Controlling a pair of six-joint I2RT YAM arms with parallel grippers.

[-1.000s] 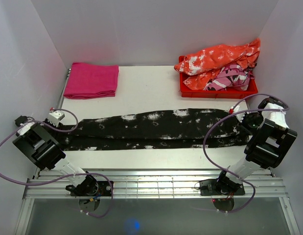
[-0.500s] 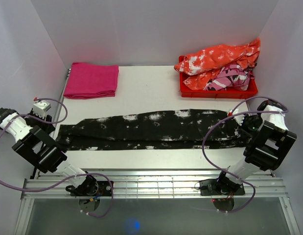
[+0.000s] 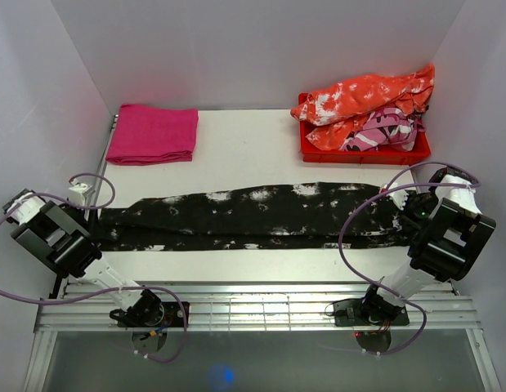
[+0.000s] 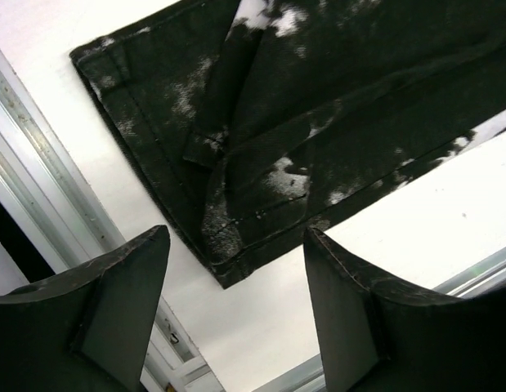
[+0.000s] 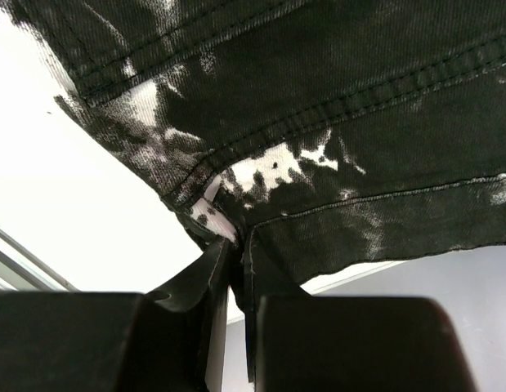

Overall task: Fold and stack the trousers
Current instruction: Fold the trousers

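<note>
The black trousers (image 3: 261,214) with white tie-dye splotches lie flat and stretched across the table from left to right. My left gripper (image 3: 87,214) hovers over their left end, open and empty. In the left wrist view the trousers' corner (image 4: 261,155) lies just beyond the open gripper (image 4: 236,238), apart from both fingers. My right gripper (image 3: 412,208) is at the trousers' right end. In the right wrist view it (image 5: 236,249) is shut on a pinched edge of the trousers (image 5: 334,90).
A folded magenta cloth (image 3: 153,133) lies at the back left. A red bin (image 3: 363,153) at the back right holds an orange-and-white garment (image 3: 367,96) and a pink patterned cloth (image 3: 385,131). A metal rail (image 3: 253,304) runs along the near edge.
The left arm swung out to the left from the trousers' left end, then came partly back. The trousers' left end still lies about where it was. The right gripper has kept its hold.
</note>
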